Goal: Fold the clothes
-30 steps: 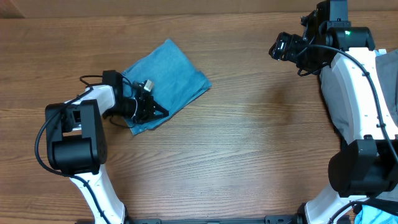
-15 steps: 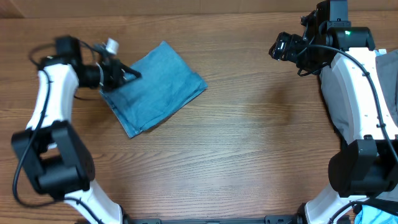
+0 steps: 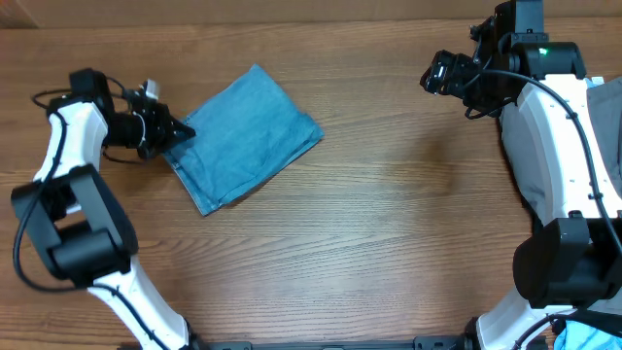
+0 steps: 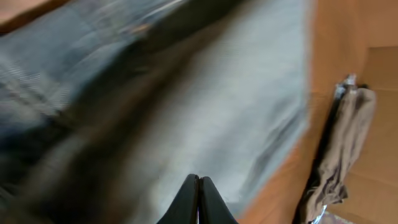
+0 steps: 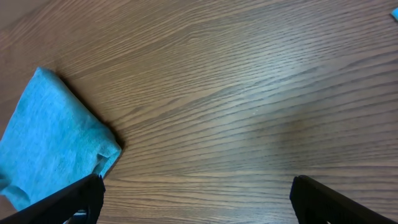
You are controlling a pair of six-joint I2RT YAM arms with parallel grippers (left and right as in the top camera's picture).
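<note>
The jeans lie folded into a compact blue rectangle on the wooden table, left of centre. My left gripper is shut, its tips at the bundle's left corner; nothing shows between the jaws. In the blurred left wrist view the shut gripper points at the denim close up. My right gripper hovers at the far right, open and empty. In the right wrist view the gripper is spread wide over bare wood, with the jeans at the left edge.
A grey cloth pile lies at the table's right edge behind the right arm. A grey-beige garment shows at the right of the left wrist view. A blue item sits at the bottom right corner.
My left arm swung from the bundle's near-left side up to its far-left corner. The bundle's near edge settled flat. The right arm has not moved.
</note>
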